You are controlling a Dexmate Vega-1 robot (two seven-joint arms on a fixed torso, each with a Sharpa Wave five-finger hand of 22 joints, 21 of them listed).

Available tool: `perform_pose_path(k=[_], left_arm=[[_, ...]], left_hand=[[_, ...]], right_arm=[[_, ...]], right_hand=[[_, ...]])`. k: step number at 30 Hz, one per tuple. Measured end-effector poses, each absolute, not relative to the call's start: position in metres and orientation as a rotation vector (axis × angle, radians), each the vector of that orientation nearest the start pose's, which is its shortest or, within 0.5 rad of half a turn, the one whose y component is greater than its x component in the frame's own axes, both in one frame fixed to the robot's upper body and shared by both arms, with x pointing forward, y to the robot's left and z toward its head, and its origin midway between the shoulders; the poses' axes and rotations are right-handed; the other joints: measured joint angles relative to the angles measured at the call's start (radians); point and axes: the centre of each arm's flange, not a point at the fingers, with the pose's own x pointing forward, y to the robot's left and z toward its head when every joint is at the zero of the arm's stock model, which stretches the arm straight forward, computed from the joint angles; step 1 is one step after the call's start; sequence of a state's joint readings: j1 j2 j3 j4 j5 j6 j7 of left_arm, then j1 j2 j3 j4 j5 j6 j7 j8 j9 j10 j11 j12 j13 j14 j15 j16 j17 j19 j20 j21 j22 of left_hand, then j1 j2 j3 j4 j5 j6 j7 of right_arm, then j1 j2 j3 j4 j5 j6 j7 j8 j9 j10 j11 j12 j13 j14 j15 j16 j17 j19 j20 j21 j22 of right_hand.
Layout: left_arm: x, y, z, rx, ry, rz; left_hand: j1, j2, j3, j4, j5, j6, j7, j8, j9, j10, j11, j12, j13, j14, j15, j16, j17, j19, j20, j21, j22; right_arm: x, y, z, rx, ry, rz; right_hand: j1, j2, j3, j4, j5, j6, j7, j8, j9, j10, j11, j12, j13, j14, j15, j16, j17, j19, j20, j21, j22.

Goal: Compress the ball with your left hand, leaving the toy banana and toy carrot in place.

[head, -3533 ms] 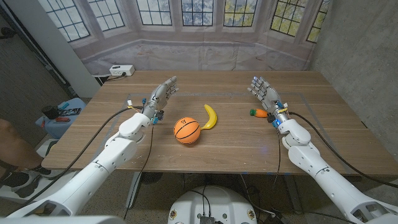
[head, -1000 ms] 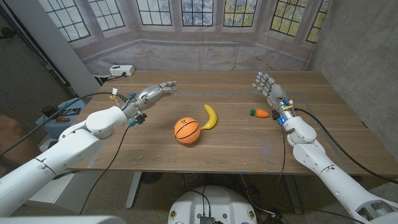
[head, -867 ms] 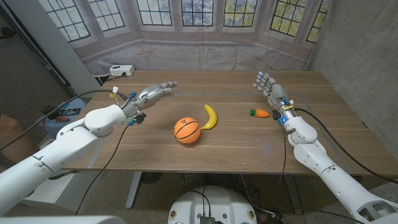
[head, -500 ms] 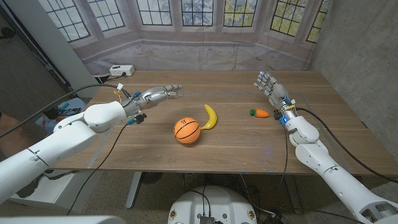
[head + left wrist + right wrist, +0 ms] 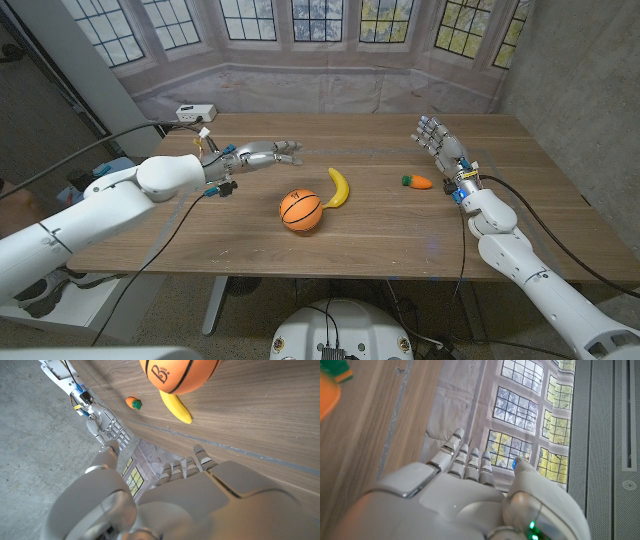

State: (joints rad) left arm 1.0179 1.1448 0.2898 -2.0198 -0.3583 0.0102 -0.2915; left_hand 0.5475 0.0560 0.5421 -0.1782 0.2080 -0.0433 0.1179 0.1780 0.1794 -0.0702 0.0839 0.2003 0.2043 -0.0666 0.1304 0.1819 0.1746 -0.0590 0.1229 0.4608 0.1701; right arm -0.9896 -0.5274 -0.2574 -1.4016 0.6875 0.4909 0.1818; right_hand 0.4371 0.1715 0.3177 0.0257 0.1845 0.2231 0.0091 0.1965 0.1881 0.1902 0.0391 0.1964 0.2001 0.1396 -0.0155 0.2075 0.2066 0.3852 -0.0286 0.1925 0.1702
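Orange ball (image 5: 301, 210) sits mid-bench (image 5: 380, 235), touching the banana (image 5: 339, 187); carrot (image 5: 417, 182) lies well apart. Left hand (image 5: 262, 153) hovers behind the ball, released, fingers extended for approach. Right hand (image 5: 440, 143) stands empty, fingers apart, beside the carrot.

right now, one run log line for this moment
left hand: open, above table, off ball | right hand: open | banana, carrot: on table

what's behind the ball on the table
The banana lies just behind the ball, its near tip by the ball; whether they touch is unclear. The left hand hovers farther back.
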Motion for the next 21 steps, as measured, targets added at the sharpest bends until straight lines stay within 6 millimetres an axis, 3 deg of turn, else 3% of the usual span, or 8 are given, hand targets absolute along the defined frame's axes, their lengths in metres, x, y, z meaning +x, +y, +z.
perform_pose_path(k=[21], left_arm=[[0.494, 0.257, 0.045, 1.118, -0.527, -0.611]], left_hand=[[0.044, -0.013, 0.004, -0.004, 0.008, 0.0, 0.0, 0.007, 0.0, 0.0, 0.0, 0.007, 0.003, 0.004, -0.004, 0.0, 0.0, 0.0, 0.0, -0.014, 0.0]], right_arm=[[0.587, -0.315, -0.039, 0.074, -0.8, 0.26]], right_hand=[[0.0, 0.0, 0.002, -0.002, 0.0, -0.006, 0.005, -0.005, 0.0, -0.009, -0.002, 0.0, 0.0, -0.004, 0.003, 0.0, 0.005, 0.003, 0.003, 0.0, 0.0]])
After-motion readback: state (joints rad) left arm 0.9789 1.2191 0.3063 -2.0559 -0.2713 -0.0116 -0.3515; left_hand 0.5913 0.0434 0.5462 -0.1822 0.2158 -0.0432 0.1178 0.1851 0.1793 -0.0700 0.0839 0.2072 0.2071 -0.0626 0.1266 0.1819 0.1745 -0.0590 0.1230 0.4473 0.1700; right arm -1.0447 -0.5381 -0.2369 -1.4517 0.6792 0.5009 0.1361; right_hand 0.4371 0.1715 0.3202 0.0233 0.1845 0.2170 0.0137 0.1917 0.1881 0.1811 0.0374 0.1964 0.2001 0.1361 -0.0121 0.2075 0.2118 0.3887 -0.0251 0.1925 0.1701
